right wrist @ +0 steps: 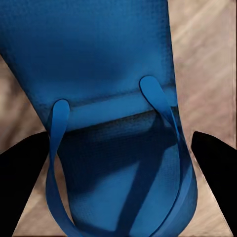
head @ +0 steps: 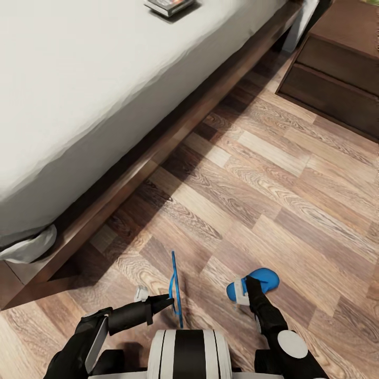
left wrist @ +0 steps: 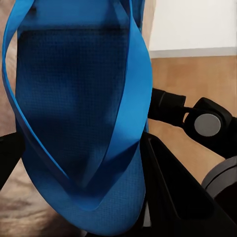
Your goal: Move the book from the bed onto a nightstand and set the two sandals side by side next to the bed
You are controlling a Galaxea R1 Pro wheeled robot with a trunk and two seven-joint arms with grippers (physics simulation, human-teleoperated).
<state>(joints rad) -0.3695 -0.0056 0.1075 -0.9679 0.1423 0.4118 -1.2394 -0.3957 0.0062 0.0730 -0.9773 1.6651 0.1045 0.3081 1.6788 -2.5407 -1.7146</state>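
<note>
My left gripper [head: 169, 301] is shut on a bright blue sandal [head: 175, 288], which it holds on edge just above the wood floor. In the left wrist view this sandal [left wrist: 79, 123] fills the space between the black fingers [left wrist: 168, 197]. To the right, my right gripper [head: 247, 284] is open around the other blue sandal [head: 263, 279], which lies flat. In the right wrist view its fingers [right wrist: 19, 168] stand on either side of that sandal [right wrist: 98, 64]. The bed [head: 79, 79] runs along the upper left. The book [head: 169, 5] lies on the mattress at the far end. The nightstand [head: 337, 68] stands at the upper right.
The bed's dark wooden frame [head: 173, 131] runs diagonally beside open plank floor [head: 263, 189], which stretches between the bed and the nightstand. A white sheet corner [head: 29, 247] hangs over the frame at the near left.
</note>
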